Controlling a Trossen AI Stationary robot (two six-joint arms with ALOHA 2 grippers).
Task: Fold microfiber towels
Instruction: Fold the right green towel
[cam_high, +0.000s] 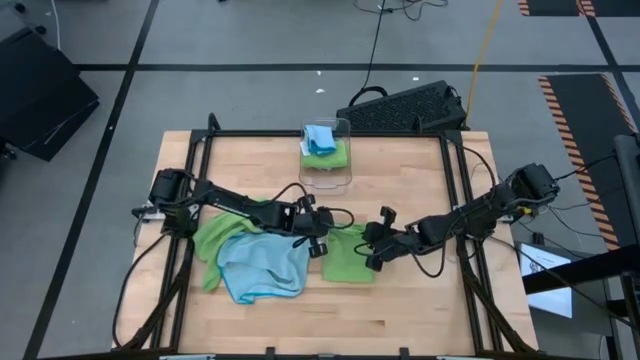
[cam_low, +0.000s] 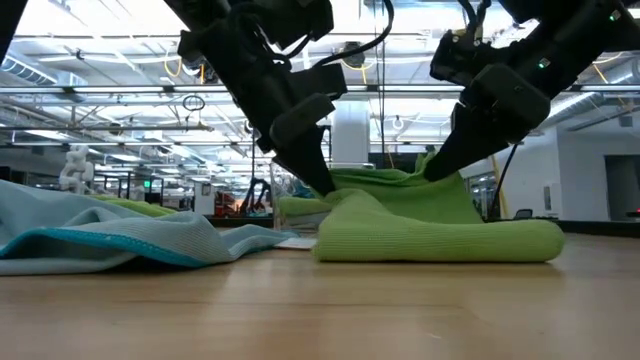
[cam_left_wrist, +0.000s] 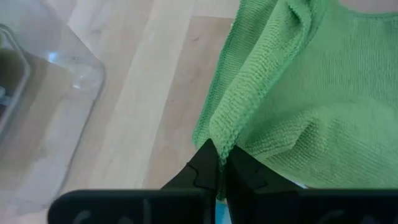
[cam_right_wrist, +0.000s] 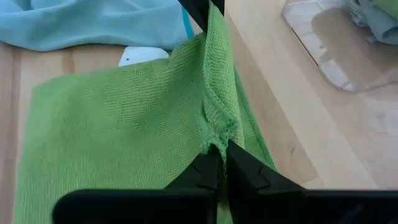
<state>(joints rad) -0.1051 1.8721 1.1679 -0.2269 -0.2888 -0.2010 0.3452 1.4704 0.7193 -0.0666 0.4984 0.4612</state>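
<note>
The green towel (cam_high: 348, 255) lies mid-worktop (cam_high: 400, 180), its far edge pinched by the closed left gripper (cam_high: 322, 240) and right gripper (cam_high: 372, 253); uneven pulling could skew the fold.

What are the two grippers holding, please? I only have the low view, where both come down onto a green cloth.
Observer: Both pinch the same lime green towel; the left gripper is shut on one edge of it.
Operator: And the right one?
Observer: The right gripper is shut on a bunched edge of that towel, facing the left.
Operator: Is anything else on the table?
Observer: A light blue towel lies over another green one under the left arm, and a clear bin at the far edge holds more cloths.
</note>
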